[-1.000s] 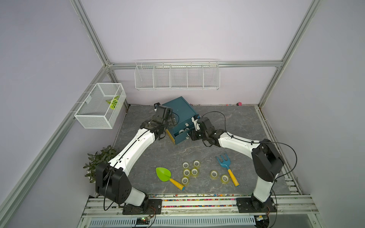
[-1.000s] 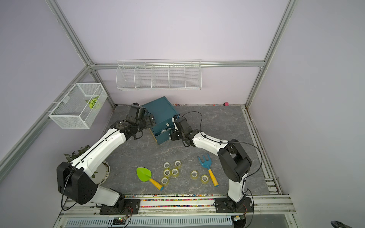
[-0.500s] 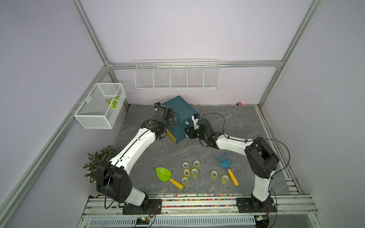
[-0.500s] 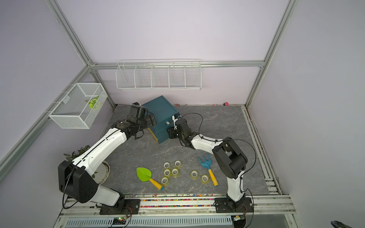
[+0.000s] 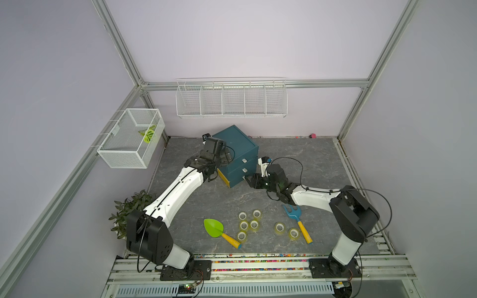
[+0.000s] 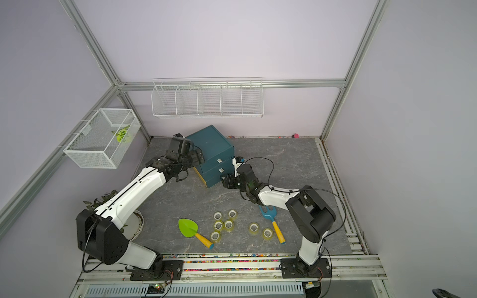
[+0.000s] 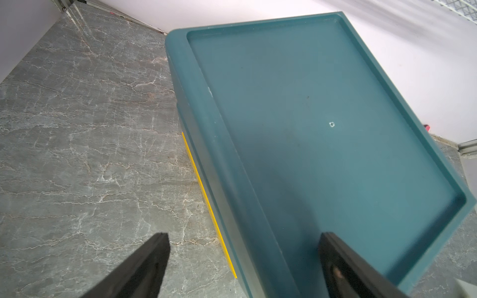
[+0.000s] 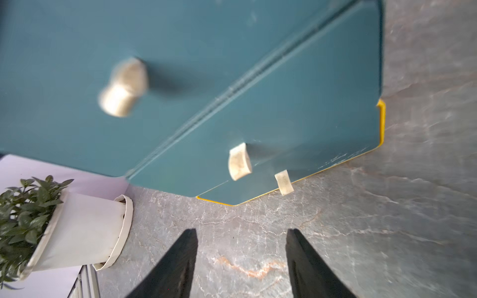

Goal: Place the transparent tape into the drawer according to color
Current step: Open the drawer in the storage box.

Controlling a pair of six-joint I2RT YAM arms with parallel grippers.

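A teal drawer cabinet (image 5: 236,151) (image 6: 210,147) stands at the back of the floor with its drawer fronts flush and cream handles (image 8: 240,161) showing. Several yellow-green transparent tape rolls (image 5: 244,225) (image 6: 218,225) lie loose in front, and two more (image 5: 279,227) lie beside the rake. My left gripper (image 5: 225,158) (image 7: 244,237) is open, one finger over the cabinet's top and the other over the floor beside it. Open and holding nothing, my right gripper (image 5: 249,179) (image 8: 241,232) hovers above the floor just short of the lowest drawer front.
A green toy shovel (image 5: 214,228) and a blue toy rake (image 5: 294,214) lie among the rolls. A potted plant (image 5: 131,209) (image 8: 77,227) stands at the left. A wire basket (image 5: 131,138) and a wire rack (image 5: 231,98) hang on the walls.
The middle drawer, pulled out a second ago, now sits flush. My right gripper has backed away from the cabinet front and its jaws have spread wider. The left arm has stayed put.
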